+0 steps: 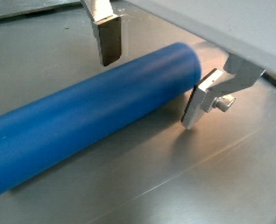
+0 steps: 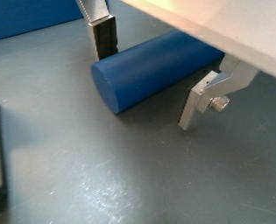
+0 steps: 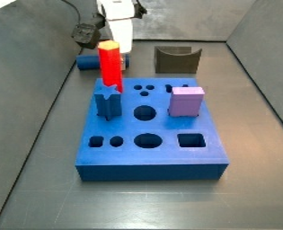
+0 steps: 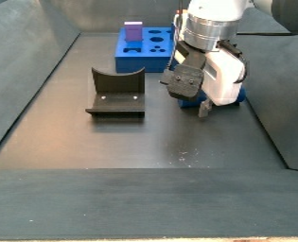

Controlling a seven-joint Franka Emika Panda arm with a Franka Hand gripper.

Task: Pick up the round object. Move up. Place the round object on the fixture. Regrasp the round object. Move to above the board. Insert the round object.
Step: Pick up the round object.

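Claw (image 1: 152, 74) open astride the blue cylinder peg (image 1: 93, 118) lying on the floor beside the fixture (image 4: 115, 92); grasp not yet made, all later steps outstanding.

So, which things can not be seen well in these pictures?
- Blue cylinder peg: mostly hidden in both side views, behind the red peg and the arm.
- Claw: the fingers straddle the peg; pad contact not discernible.
- Board: its right part is hidden by the arm in a side view.
- Fixture: at most an edge shows in the wrist views.
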